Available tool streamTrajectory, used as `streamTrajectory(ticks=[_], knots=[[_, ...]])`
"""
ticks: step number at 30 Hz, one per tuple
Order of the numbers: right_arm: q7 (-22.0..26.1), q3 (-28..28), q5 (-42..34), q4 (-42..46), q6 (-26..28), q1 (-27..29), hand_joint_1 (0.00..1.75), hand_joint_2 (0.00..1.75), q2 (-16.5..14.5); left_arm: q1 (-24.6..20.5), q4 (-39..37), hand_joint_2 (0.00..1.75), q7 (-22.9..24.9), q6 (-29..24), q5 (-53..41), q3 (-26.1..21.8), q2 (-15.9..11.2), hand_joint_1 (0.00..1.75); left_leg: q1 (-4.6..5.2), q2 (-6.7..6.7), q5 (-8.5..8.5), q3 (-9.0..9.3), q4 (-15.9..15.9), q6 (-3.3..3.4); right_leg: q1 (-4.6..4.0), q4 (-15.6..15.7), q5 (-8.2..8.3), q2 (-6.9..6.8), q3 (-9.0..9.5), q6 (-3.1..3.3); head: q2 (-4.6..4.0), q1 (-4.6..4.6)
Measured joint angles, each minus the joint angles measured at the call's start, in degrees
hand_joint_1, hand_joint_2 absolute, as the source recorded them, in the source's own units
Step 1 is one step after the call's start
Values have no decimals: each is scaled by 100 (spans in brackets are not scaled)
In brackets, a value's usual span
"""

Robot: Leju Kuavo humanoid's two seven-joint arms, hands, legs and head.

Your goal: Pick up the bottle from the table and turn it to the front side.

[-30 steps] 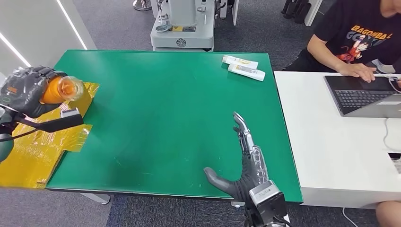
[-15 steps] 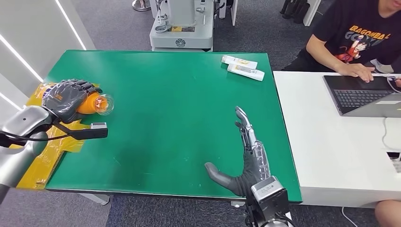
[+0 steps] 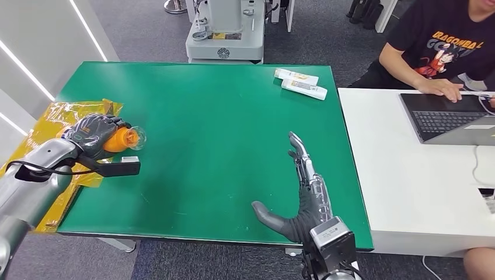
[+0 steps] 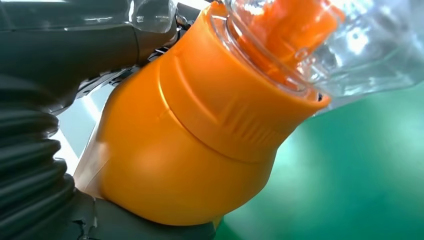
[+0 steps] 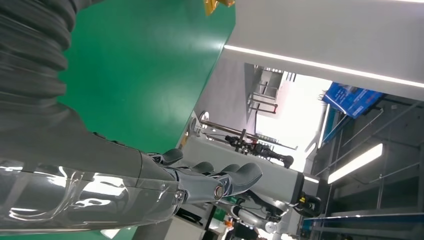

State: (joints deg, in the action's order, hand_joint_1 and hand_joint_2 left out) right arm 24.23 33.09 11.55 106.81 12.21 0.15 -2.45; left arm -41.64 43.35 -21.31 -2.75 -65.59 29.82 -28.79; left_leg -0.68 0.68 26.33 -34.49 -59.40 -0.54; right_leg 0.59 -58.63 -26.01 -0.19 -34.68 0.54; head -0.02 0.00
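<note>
Orange bottle [image 3: 121,139] sits gripped in our left hand [image 3: 93,135], carried down and inward over the green table [image 3: 222,128] beside the yellow wrap [image 3: 55,111] — lifted already, so lowering comes next. Our right hand [image 3: 303,195] is held up, fingers released.

— Any lettering you can actually read?
— One spot: the person's black T-shirt [image 3: 449,41], well beyond the open right hand [image 3: 300,192], carries orange print, "DRAGONBALL", with "GO…" below.
— The two white tubes [image 3: 300,83]?
— Their print is too small.
</note>
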Motion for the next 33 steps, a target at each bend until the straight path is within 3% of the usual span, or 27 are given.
streamTrajectory(ticks=[17,33], knots=[[-62,6,-74,-22,75,-3,0,175,2,-69,-847,175,60,-136,108,156,187,175,-1,-4,0,-2,1,-2,0,0,-1,-3,1,0,0,0],[171,235,-497,-282,278,-132,0,175,129,-22,-1464,175,328,-268,-163,229,232,175,-1,-3,0,-2,1,-2,0,-1,-1,-2,1,0,0,-1]])
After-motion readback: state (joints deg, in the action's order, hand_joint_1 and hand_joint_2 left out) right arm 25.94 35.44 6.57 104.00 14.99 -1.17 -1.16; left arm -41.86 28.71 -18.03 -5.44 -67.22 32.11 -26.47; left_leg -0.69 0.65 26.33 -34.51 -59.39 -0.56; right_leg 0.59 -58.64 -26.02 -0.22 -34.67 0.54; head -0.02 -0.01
